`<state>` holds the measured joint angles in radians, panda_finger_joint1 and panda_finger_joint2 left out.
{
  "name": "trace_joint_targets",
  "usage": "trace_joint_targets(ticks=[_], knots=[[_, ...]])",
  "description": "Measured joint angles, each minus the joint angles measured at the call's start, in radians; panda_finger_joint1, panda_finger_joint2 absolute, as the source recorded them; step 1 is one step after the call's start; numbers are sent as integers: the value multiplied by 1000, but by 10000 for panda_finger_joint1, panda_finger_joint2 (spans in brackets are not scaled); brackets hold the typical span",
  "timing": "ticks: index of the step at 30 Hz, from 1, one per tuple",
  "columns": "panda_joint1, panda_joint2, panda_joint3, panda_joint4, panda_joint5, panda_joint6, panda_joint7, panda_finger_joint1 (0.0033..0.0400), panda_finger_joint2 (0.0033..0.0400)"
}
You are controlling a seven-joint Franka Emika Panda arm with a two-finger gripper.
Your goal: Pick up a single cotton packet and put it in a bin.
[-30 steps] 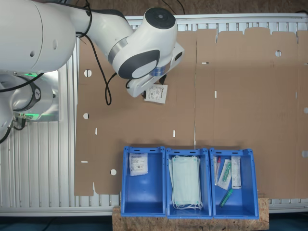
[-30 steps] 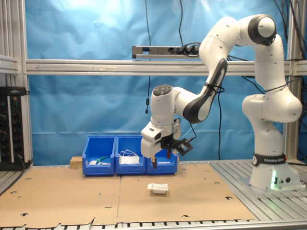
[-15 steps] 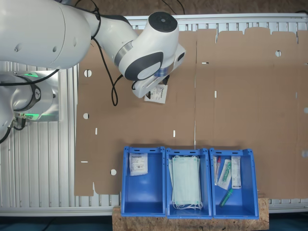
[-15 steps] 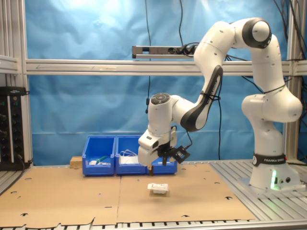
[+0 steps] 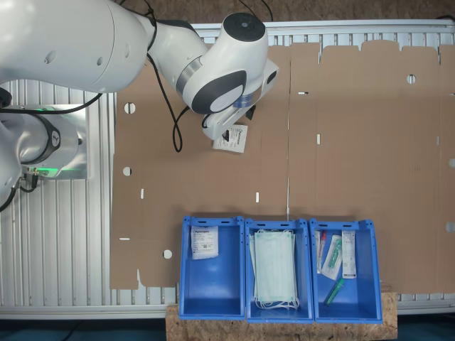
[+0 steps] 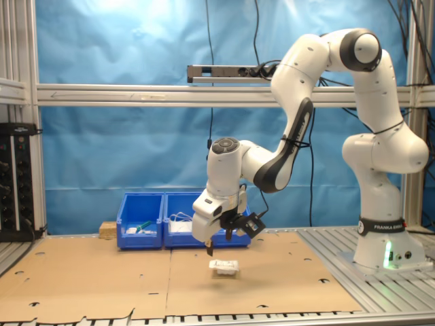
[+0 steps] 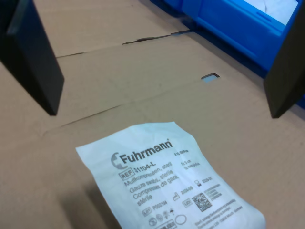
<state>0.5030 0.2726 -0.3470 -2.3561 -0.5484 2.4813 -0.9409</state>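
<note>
Lowered gripper (image 6: 219, 238) — jaws apart, just above cotton packet (image 6: 223, 267), cardboard (image 6: 102, 272) beneath

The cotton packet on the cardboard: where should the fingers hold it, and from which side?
From above: the cotton packet sits raised off the cardboard, so pinch across one raised, slightly puffed edge. The gripper hangs open over it.
</note>
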Motion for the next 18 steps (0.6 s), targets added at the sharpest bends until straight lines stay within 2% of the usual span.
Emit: trace_joint_targets(ticks=[18], knots=[[9, 8, 0, 0, 0, 13, 0, 400, 400]])
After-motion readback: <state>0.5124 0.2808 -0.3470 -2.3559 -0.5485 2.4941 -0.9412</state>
